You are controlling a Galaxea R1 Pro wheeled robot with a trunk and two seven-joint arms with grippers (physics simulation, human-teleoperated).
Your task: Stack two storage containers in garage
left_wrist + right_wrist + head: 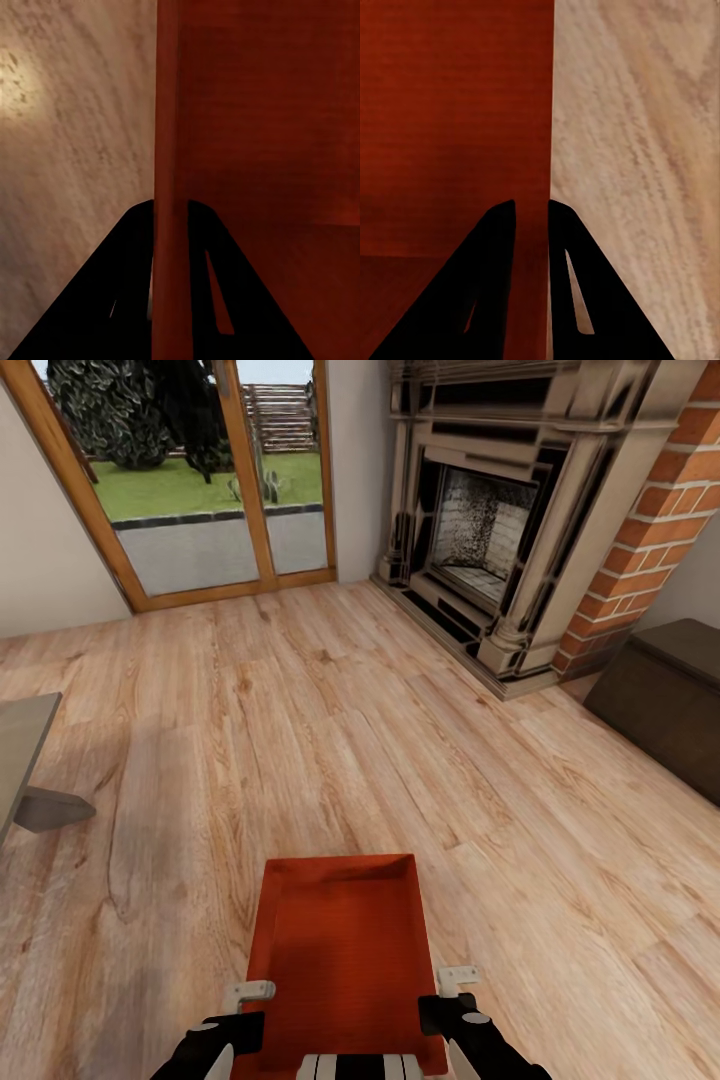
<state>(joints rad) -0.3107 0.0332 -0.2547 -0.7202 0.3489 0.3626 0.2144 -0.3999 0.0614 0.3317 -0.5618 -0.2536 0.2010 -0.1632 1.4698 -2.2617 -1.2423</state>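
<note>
One orange-red open-top storage container (pixel 340 950) hangs low in front of me over the living room's wood plank floor (pixel 350 740). My left gripper (pixel 250 992) is shut on its left wall and my right gripper (pixel 457 977) is shut on its right wall. In the left wrist view the black fingers (pixel 112 300) straddle the container's rim (pixel 169 112), with the gripper (pixel 171 217) closed on it. The right wrist view has the gripper (pixel 532 206) clamped on the container's wall (pixel 450 112), with plank floor beside it. The garage is out of view.
A stone fireplace (pixel 480 530) with red-brick surround (pixel 650 530) stands ahead on the right, and a low dark bench (pixel 670 700) sits beside it. A wood-framed glass door (pixel 200 490) is ahead on the left. A grey table edge (pixel 20 750) juts in at left.
</note>
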